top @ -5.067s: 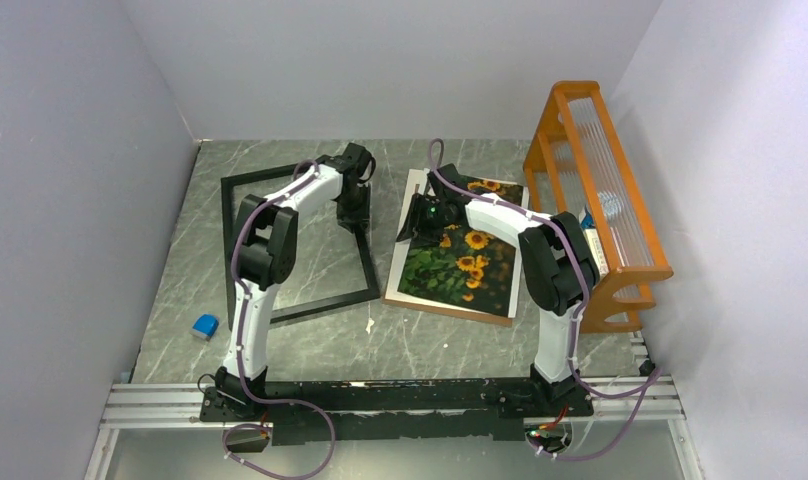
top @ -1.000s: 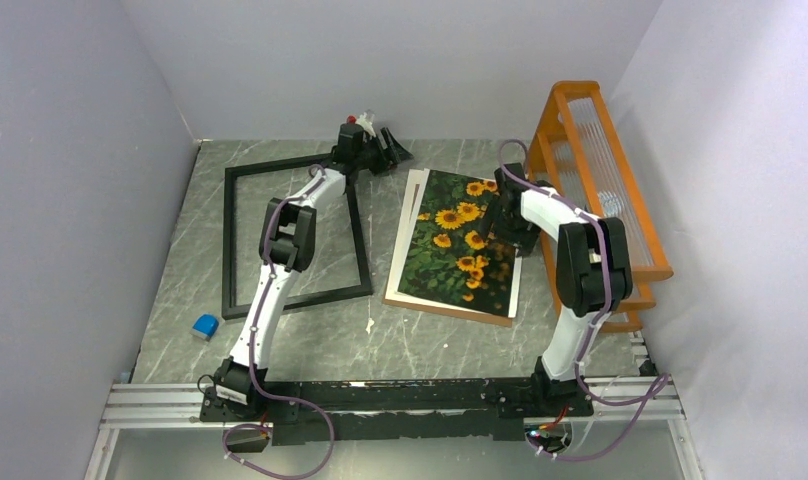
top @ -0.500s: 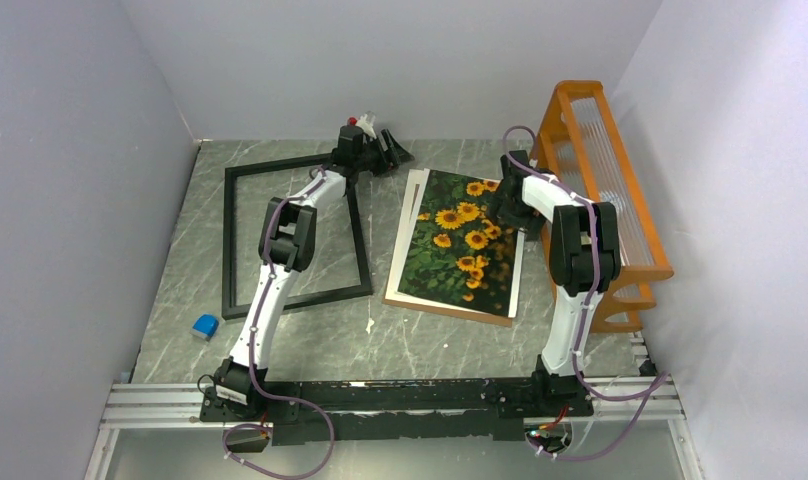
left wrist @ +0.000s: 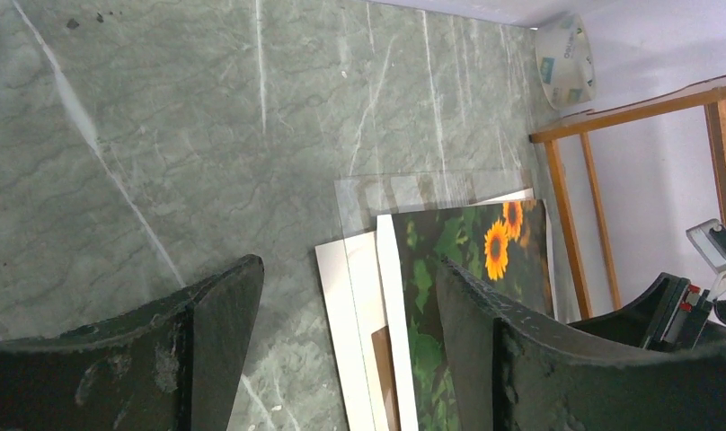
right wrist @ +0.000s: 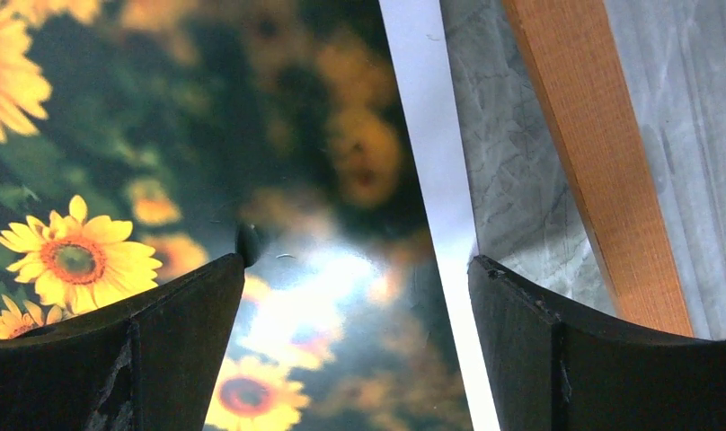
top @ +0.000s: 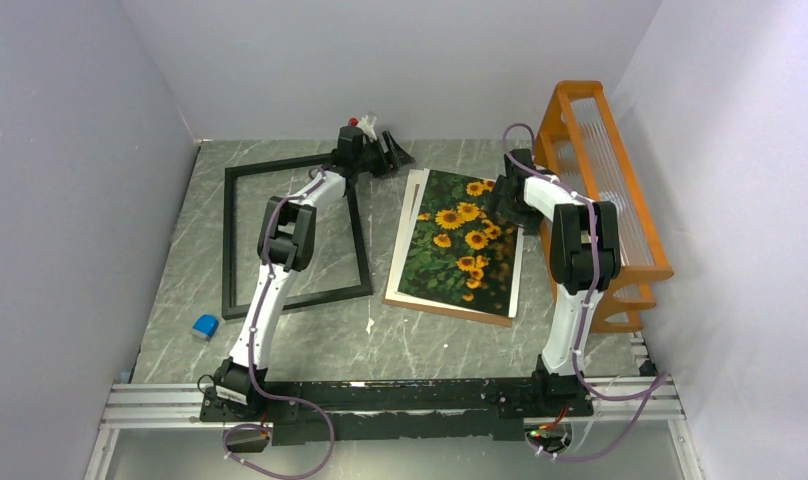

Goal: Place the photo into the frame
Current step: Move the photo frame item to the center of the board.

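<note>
Two arms reach out from the near edge of the grey marbled table [top: 310, 345]. Nearest on the left lies a small blue object [top: 206, 325]. Beyond it the large thin black picture frame [top: 227, 245] lies flat on the table with nothing inside it, and the left arm stretches over it. Just to its right, apart from it, the rectangular print of yellow sunflowers on dark green leaves [top: 450, 255] lies face up on a white mat sheet [top: 412, 200] and a plain brown backing board [top: 445, 308]. An orange wooden rack [top: 630, 230] stands at the right of the stack. Farther on, the right gripper [top: 500, 208] hangs low over the print's far right edge, its fingers spread wide across that edge and gripping nothing. Farthest away, the left gripper [top: 390, 152] hovers near the back wall beyond the frame's far right corner, its fingers also parted and bare.
</note>
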Action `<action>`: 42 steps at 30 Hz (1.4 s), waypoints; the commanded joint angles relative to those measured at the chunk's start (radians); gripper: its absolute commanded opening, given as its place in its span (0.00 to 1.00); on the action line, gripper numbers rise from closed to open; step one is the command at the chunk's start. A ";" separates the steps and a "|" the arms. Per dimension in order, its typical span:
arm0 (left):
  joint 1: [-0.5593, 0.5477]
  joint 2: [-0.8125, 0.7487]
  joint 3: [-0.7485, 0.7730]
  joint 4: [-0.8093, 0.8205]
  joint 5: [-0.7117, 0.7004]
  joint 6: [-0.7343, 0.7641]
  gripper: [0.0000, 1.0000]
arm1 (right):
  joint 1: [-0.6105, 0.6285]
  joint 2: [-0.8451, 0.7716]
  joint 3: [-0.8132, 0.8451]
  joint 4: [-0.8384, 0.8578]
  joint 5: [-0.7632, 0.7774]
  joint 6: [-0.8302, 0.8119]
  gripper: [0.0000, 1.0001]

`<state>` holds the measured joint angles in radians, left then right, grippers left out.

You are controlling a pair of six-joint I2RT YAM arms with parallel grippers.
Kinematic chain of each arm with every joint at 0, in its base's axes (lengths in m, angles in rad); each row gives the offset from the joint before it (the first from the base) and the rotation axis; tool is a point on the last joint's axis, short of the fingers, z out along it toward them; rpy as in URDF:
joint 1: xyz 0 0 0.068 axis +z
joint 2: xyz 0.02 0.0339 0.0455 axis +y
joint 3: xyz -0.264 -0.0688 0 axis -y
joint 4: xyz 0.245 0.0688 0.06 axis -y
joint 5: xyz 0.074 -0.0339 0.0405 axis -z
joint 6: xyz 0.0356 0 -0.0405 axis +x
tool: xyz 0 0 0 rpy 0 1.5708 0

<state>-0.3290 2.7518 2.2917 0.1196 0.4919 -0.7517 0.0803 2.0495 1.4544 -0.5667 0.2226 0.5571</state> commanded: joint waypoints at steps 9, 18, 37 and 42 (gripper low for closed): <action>0.009 -0.042 -0.047 -0.072 0.024 0.035 0.78 | 0.094 0.026 -0.024 0.021 -0.067 -0.072 0.99; 0.015 0.009 -0.005 0.032 0.129 -0.018 0.79 | 0.112 0.007 -0.009 0.013 -0.142 -0.101 0.98; -0.037 0.187 0.141 0.276 0.141 -0.072 0.93 | 0.239 -0.012 -0.086 -0.055 -0.170 -0.065 0.87; -0.055 0.180 0.141 0.213 0.188 -0.027 0.91 | 0.242 -0.041 -0.108 -0.058 -0.159 -0.062 0.86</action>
<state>-0.3611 2.8998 2.4241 0.3969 0.6155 -0.8150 0.3119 2.0064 1.4010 -0.5404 0.1284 0.4557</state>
